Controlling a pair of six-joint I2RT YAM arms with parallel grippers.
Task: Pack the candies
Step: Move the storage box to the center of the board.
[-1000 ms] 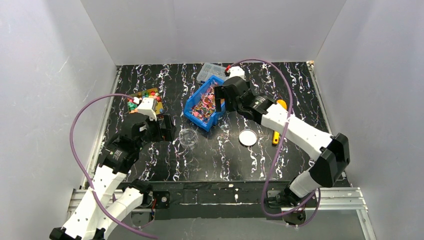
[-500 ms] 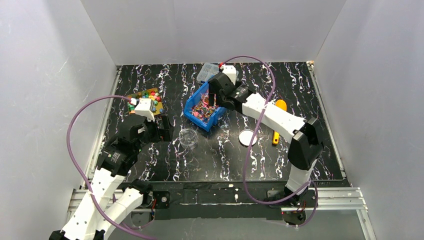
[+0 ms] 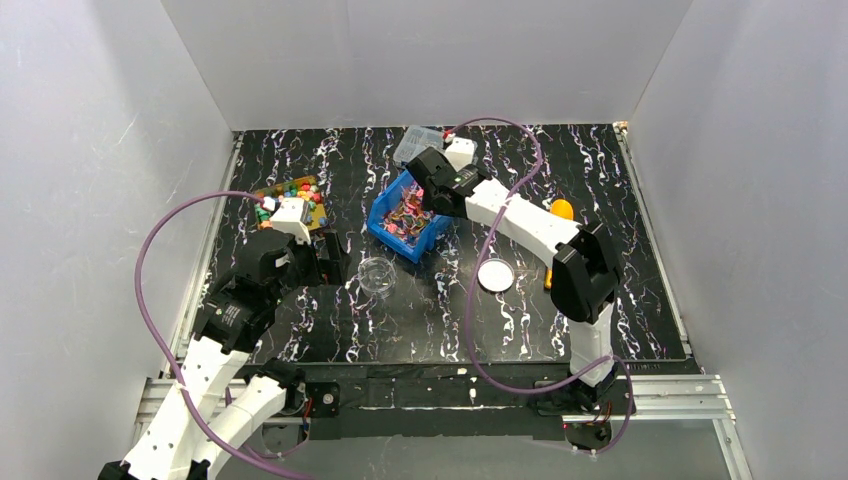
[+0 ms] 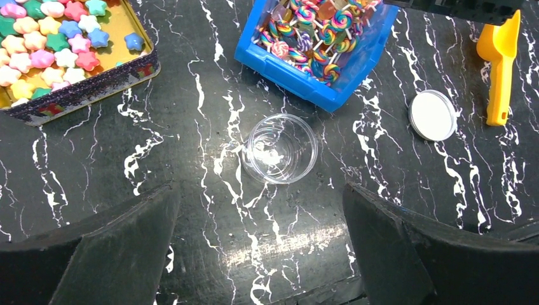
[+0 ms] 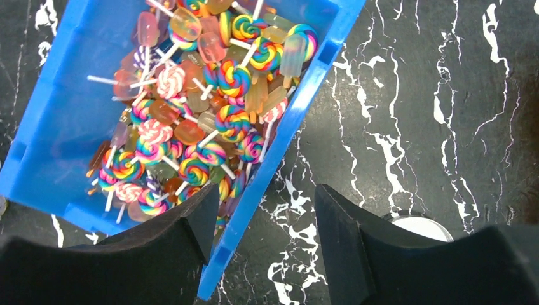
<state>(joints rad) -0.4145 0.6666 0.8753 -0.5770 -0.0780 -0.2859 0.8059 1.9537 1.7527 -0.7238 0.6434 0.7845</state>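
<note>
Running off-frame, star candies [image 4: 47, 44] and tin [image 4: 95, 86], lid [image 5: 416, 227] half behind right jaws

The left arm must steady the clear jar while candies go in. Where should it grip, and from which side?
Probably the round side wall of the clear jar, from the near side, left gripper straddling it. It stands upright, mouth up, and the blue bin crowds its far side.

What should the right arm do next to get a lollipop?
Probably move the right end effector over the lollipops. Its jaws stand apart, holding nothing, astride the bin wall. The jar looks empty.
</note>
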